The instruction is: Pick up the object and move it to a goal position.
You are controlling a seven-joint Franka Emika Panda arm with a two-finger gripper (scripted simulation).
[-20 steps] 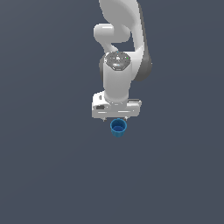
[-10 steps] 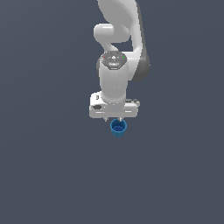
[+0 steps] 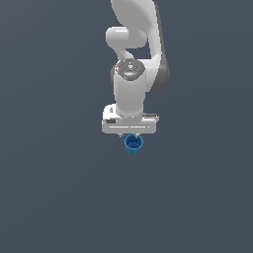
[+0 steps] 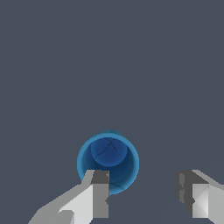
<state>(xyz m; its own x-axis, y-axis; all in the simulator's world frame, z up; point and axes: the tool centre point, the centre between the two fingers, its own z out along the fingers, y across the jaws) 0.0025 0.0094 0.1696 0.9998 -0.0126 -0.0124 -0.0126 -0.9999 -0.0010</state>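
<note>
The object is a small blue cup [image 3: 133, 144] with a darker hollow inside, standing upright on the grey floor. In the exterior view it sits just below the white hand of my gripper [image 3: 129, 132], partly covered by it. In the wrist view the cup [image 4: 108, 159] lies off the gripper's middle [image 4: 142, 194]: one finger [image 4: 98, 194] overlaps the cup's rim, and the other finger [image 4: 192, 194] stands well apart from it. The jaws are open and hold nothing. The cup is not between the fingers.
A plain dark grey floor [image 3: 49, 197] fills both views. The white arm [image 3: 136, 44] rises behind the hand in the exterior view. No other objects or marker show.
The hand has barely moved in the exterior view. The cup has not moved.
</note>
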